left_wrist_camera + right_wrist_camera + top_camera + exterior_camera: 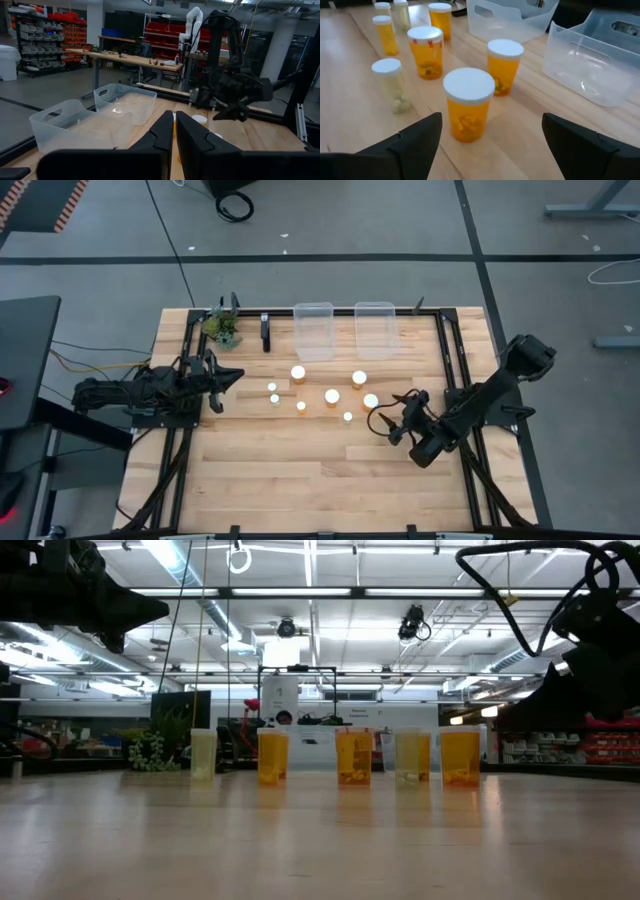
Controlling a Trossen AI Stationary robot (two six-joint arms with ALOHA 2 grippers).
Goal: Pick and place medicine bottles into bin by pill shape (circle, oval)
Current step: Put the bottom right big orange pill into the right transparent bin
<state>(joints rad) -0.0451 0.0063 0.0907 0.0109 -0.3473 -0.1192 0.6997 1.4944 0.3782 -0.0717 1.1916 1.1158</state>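
Several amber medicine bottles with white caps stand upright on the wooden table (300,470), among them wide ones (298,372) (359,378) (332,395) (370,401) and smaller ones (272,388) (348,417). My right gripper (385,422) is open and empty, low over the table just on the near-right side of the nearest wide bottle (468,105). Its fingers (420,140) stand spread, short of that bottle, touching nothing. My left gripper (236,376) is shut and empty, held to the left of the bottles (174,135).
Two clear plastic bins (313,330) (374,328) stand side by side at the far edge, behind the bottles. A green plant sprig (222,328) and a dark upright piece (265,330) sit at the far left. Bare wood lies toward the near edge.
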